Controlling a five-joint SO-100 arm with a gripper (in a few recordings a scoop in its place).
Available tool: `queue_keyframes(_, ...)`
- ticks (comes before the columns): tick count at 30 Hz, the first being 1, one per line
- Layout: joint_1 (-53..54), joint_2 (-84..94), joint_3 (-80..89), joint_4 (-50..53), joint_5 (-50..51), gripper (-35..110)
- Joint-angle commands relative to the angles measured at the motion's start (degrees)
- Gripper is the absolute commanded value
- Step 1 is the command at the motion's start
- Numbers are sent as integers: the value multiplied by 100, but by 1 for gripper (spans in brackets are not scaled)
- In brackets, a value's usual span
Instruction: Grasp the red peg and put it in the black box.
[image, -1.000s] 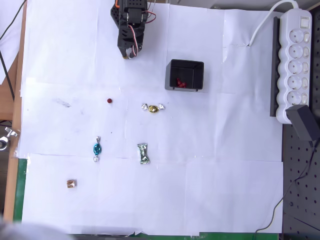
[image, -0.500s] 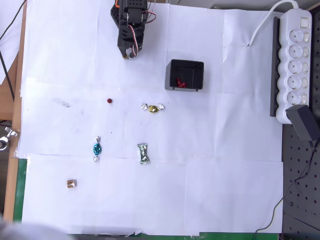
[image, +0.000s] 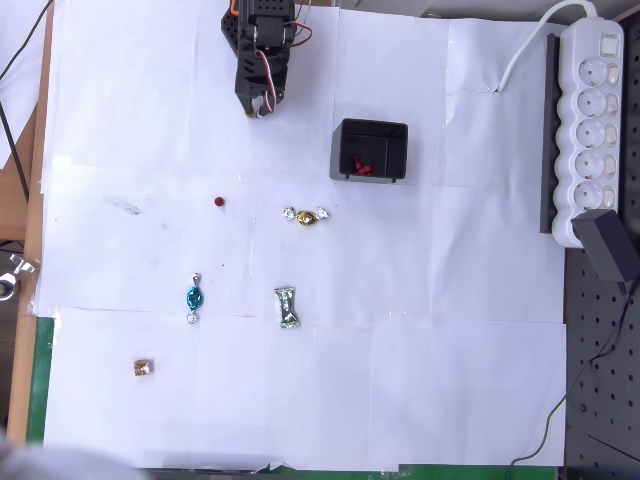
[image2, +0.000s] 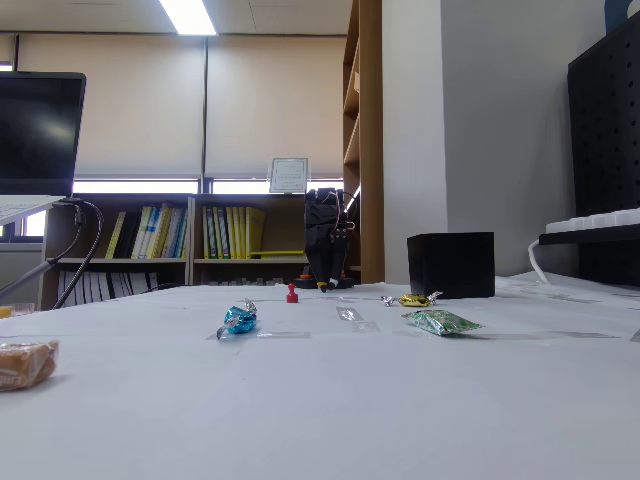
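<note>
Four wrapped candies lie scattered on the white paper covering the desk (image: 450, 380), and going from the near edge in the fixed view they run: a brown-copper candy (image: 143, 368) at the overhead's lower left, then a blue candy (image: 192, 298) and a green candy (image: 287, 307) side by side but well apart, then a gold candy (image: 306, 215) farther back. The red peg (image: 218, 201) stands alone on bare paper left of the gold candy, upright in the fixed view (image2: 292, 293), with open room all round it, so a descent from above looks unobstructed. Beyond it to the right sits the black box (image: 370, 150), open-topped, with red pieces already inside, likely placed within easy reach of the arm. The gripper (image: 260, 105) hangs at the top of the overhead frame, well apart from the peg; whether its fingers are spread or pressed together I cannot tell. A power strip (image: 590, 120) lines the right edge.
</note>
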Motion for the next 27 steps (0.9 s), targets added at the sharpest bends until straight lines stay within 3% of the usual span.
queue_keyframes(1,-35,-554,-457,448,-62,0)
queue_keyframes(9,-26,-255,-457,158,62,0)
queue_keyframes(15,18,1151,-457,-2382,457,0)
queue_keyframes(27,352,4210,-396,-6231,167,0)
